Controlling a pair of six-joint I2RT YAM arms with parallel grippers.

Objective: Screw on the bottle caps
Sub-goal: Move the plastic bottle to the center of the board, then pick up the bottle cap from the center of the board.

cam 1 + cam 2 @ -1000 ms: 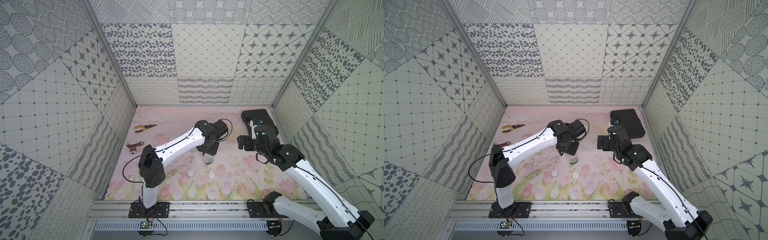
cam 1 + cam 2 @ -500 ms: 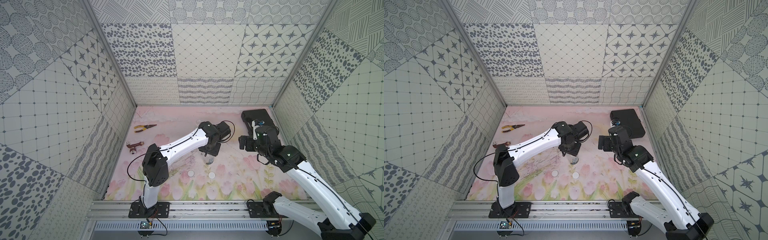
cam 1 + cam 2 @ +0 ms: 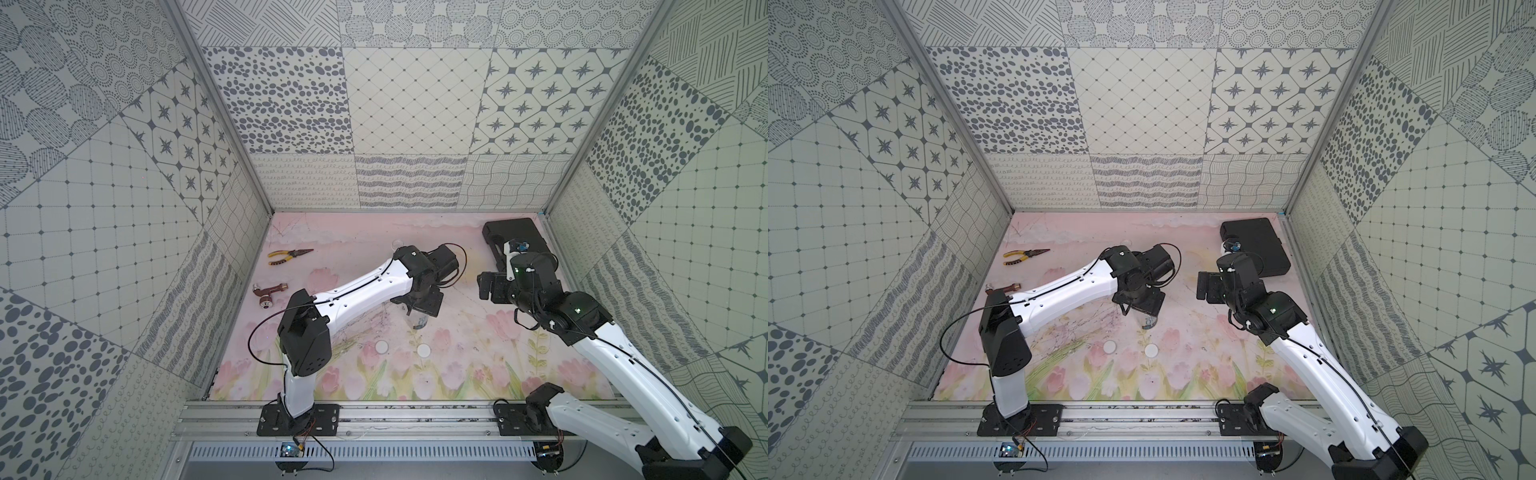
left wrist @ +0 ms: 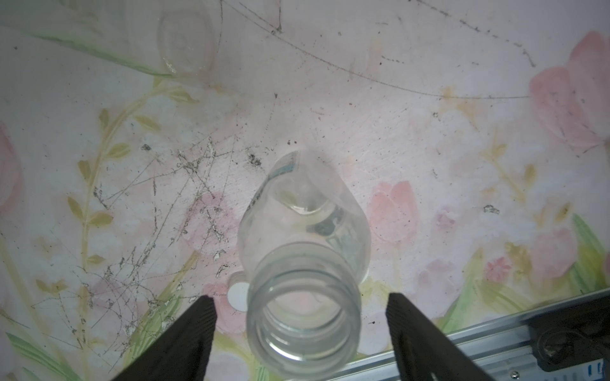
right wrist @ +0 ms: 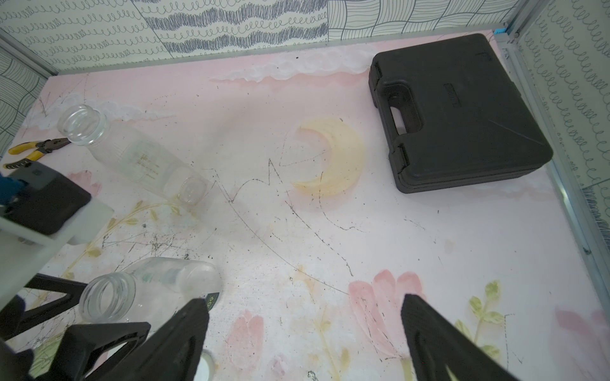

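The shorter clear bottle (image 4: 307, 211) stands upright and uncapped on the flowered mat, mid-table in both top views (image 3: 419, 323) (image 3: 1148, 323). My left gripper (image 4: 299, 297) is open, its fingers either side of the bottle's threaded neck with gaps on both sides. The taller bottle (image 5: 132, 155) stands uncapped behind it, mostly hidden by my left arm in a top view (image 3: 400, 242). Two white bottle caps (image 3: 381, 345) (image 3: 423, 350) lie flat just in front. My right gripper (image 5: 303, 303) hovers open and empty to the right of the short bottle (image 5: 148, 290).
A black tool case (image 3: 515, 241) lies at the back right corner. Yellow-handled pliers (image 3: 289, 255) and a brown metal fitting (image 3: 268, 293) lie at the back left. The aluminium rail (image 3: 395, 415) runs along the front edge.
My left gripper has opened and let go of the short bottle's neck; the bottle stays upright. The left elbow has shifted slightly rightward. The right gripper has stayed open.
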